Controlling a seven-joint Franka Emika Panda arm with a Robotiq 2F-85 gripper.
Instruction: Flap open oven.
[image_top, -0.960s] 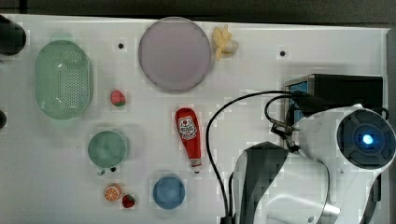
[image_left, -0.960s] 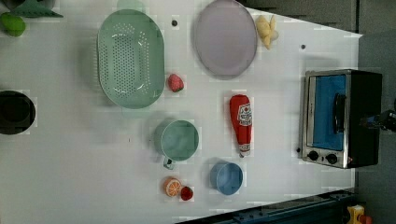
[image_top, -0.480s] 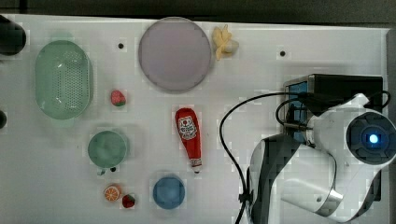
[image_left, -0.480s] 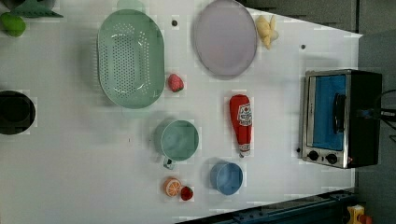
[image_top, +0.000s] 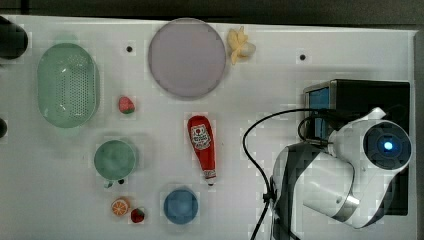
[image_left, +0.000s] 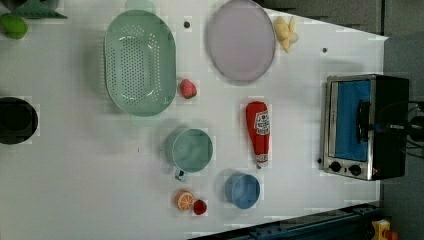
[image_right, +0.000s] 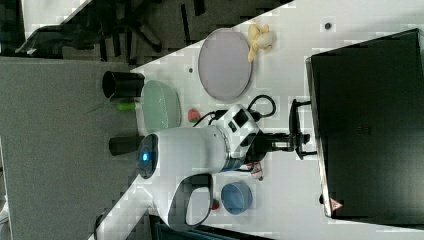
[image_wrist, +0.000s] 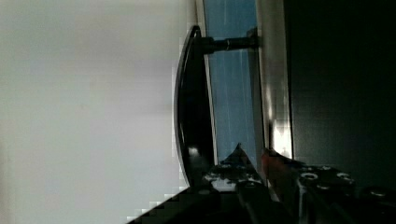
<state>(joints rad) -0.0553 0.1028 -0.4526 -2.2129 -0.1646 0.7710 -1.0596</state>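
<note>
White tabletop (image_left: 75, 200) holds the black box-shaped toaster oven (image_left: 387, 100) with its blue-tinted door, at the left view's right edge, well apart from the red ketchup bottle (image_left: 257, 131). My gripper (image_right: 300, 136) sits at the oven's dark bar handle (image_wrist: 191, 116), fingers narrowly parted; whether they clamp it I cannot tell.

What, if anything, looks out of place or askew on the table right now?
The ketchup bottle lies flat on its side instead of standing. Otherwise nothing stands out: the oven sits square, door closed, and nothing is spilled.
</note>
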